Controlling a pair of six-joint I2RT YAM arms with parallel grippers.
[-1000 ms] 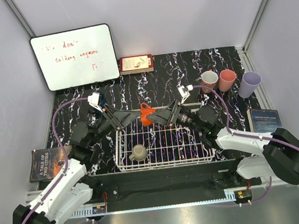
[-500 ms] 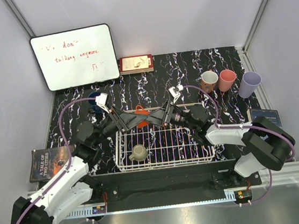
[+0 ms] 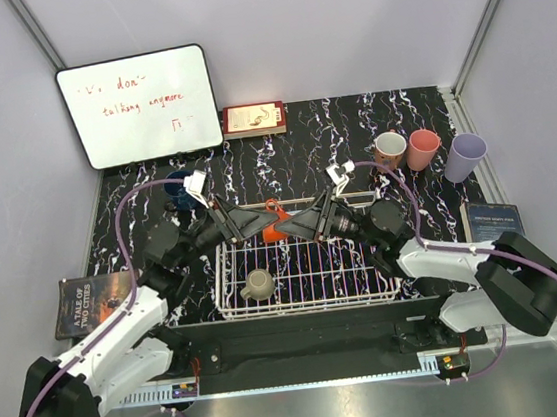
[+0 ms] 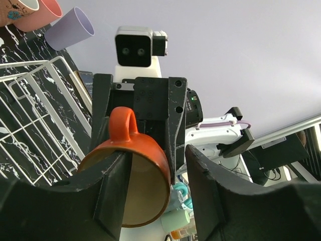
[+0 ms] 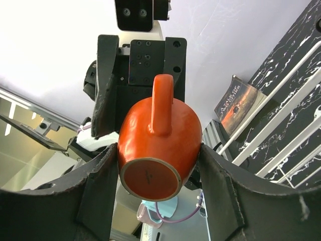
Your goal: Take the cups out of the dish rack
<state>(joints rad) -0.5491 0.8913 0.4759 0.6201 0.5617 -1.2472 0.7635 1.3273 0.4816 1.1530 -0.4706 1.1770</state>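
Observation:
The orange cup (image 3: 274,227) hangs on its side above the far edge of the white wire dish rack (image 3: 310,308). My right gripper (image 3: 295,225) is shut on its body (image 5: 160,135), one finger on each side. My left gripper (image 3: 255,223) is open; one finger is inside the cup's mouth (image 4: 145,150) and the other stands clear of the wall. A beige mug (image 3: 258,285) lies in the rack. The brown mug (image 3: 389,148), salmon-pink cup (image 3: 423,148) and lavender tumbler (image 3: 465,156) stand at the back right. The dark blue mug (image 3: 177,181) is partly hidden behind my left wrist.
A whiteboard (image 3: 139,106) leans at the back left, with a red book (image 3: 254,120) beside it. A book (image 3: 86,303) lies left of the rack and a dark booklet (image 3: 491,219) lies to its right.
My left gripper has moved slightly right at the orange cup. The cup, held by my right gripper, went slightly left, then back right and nearer.

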